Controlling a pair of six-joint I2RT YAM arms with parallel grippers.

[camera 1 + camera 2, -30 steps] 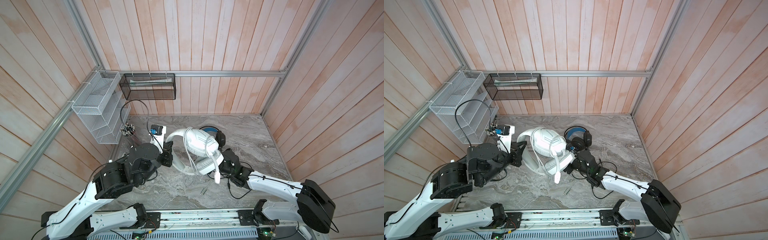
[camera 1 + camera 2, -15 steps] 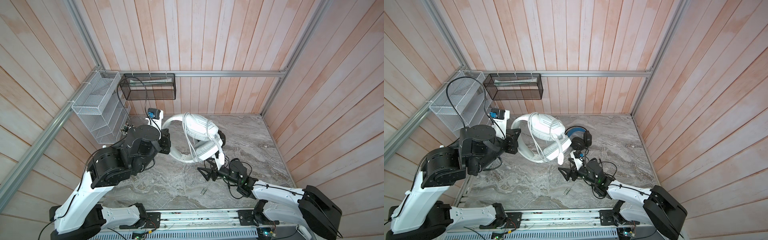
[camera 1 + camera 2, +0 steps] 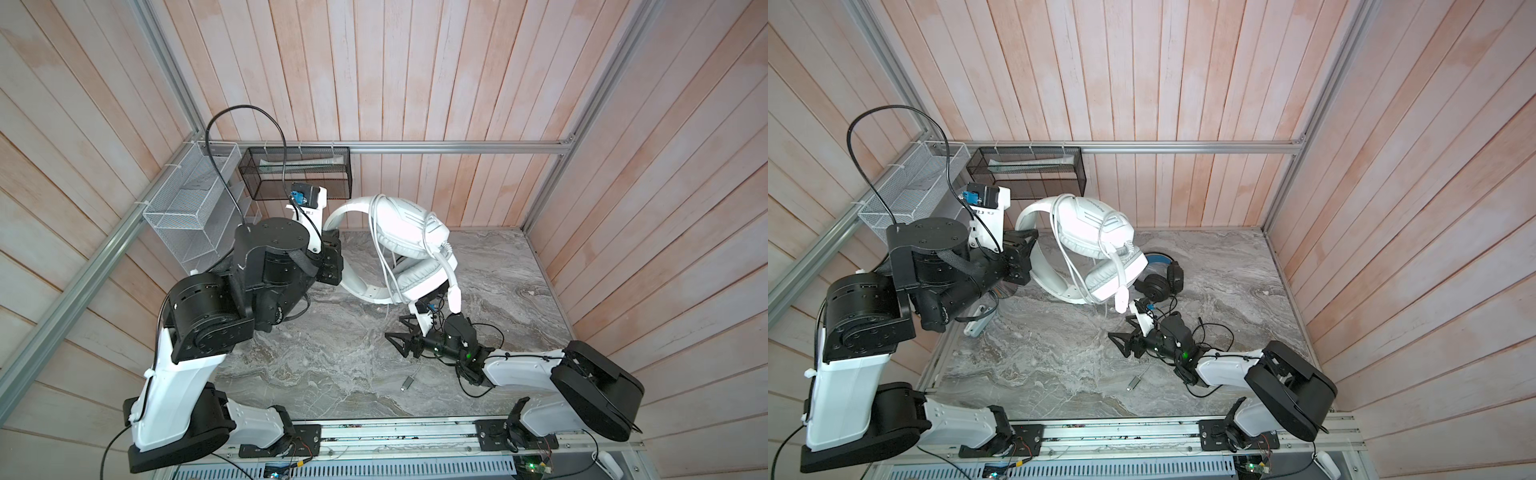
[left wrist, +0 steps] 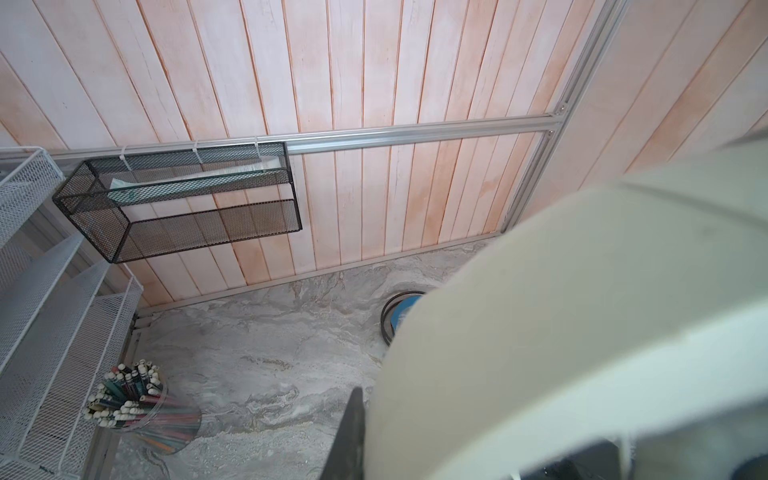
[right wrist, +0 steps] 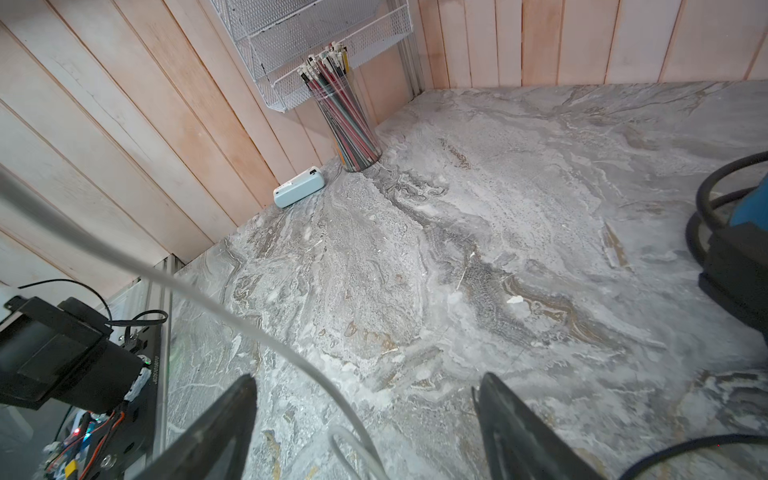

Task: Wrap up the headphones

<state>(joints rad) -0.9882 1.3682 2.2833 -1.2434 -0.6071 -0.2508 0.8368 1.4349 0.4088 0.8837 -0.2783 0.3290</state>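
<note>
White headset (image 3: pixel 409 232) hangs by its headband from the clamped left gripper (image 3: pixel 335 259). Its grey-white cable (image 5: pixel 249 328) drops between the spread, empty jaws of the right gripper (image 3: pixel 395 343), with the headset at 12 o'clock from them.

Bright, even light across my cell, soft faint shadows pooling on the marble bench (image 3: pixel 332 374), wall planks (image 3: pixel 415 83) fanning out at frame edges, white headphones (image 4: pixel 582 332) a blurred mass at my left wrist lens, my right jaws and cable (image 5: pixel 216 306) soft
</note>
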